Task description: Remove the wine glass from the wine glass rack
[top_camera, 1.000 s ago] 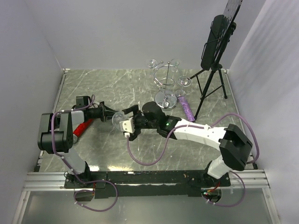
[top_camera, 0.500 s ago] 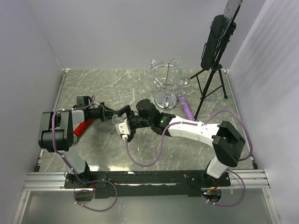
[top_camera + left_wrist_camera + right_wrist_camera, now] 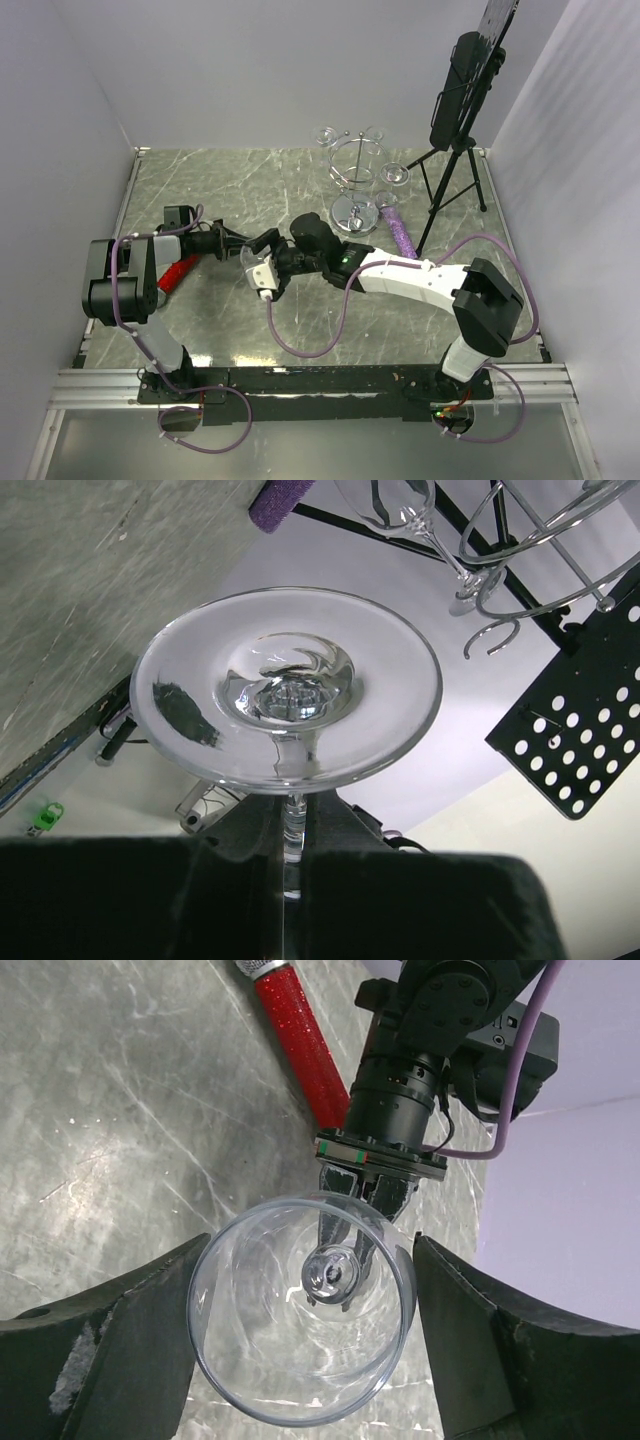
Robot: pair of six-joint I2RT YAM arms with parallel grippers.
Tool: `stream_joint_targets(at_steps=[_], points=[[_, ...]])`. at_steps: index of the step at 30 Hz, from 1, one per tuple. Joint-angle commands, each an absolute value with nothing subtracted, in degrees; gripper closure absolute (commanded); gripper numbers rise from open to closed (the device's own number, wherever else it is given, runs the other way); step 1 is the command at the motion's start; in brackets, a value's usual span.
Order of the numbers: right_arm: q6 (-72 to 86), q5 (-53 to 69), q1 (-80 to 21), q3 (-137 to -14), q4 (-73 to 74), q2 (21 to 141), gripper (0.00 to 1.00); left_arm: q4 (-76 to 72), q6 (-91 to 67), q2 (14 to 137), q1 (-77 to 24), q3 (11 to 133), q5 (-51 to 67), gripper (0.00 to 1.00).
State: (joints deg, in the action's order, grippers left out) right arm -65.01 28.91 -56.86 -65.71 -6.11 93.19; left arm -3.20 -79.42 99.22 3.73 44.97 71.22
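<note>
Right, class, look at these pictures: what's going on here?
The left tool grips a wine glass by its stem, held sideways. The right tool has its fingers either side of the bowl; whether they press it is unclear. The wine glass rack stands farther back, other glasses hanging on it.

Mid-bench, the glass [image 3: 285,685] spans the gap between left gripper [image 3: 290,875] and right gripper [image 3: 305,1260], whose jaws flank its bowl. Rack [image 3: 355,182], purple tube [image 3: 400,232] and tripod [image 3: 455,165] crowd the right rear; left rear bench [image 3: 220,185] lies open.
</note>
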Motion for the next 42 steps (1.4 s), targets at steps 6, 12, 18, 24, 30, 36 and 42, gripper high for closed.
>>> stream_joint_targets(at_steps=[6, 12, 18, 24, 30, 36, 42], points=[[-62.32, 24.88, -57.04, -66.88, -10.11, 92.29, 0.42, -1.85, -80.77, 97.56, 3.78, 45.97, 71.9, 0.54], [-56.08, 18.29, -56.95, -68.29, -5.9, 90.62, 0.53, -0.35, -79.19, 96.16, 3.95, 44.83, 70.49, 0.32], [-48.79, 14.59, -55.2, -70.14, 3.59, 85.97, 0.59, -2.02, -77.17, 94.57, 5.71, 43.6, 68.74, 0.25], [-34.58, 13.62, -50.29, -73.64, 17.38, 80.69, 0.59, -0.09, -73.04, 92.99, 7.64, 43.86, 67.33, 0.23], [-26.02, 14.77, -41.15, -69.54, 26.45, 69.81, 0.6, 2.02, -70.84, 92.64, 8.79, 43.86, 66.01, 0.25], [-22.33, 13.71, -33.24, -60.22, 29.09, 57.59, 0.6, 7.2, -63.82, 94.3, 10.11, 47.54, 64.52, 0.25], [-20.39, 15.02, -27.78, -52.65, 25.85, 51.95, 0.6, 8.61, -60.21, 95.27, 10.37, 48.69, 63.46, 0.25]])
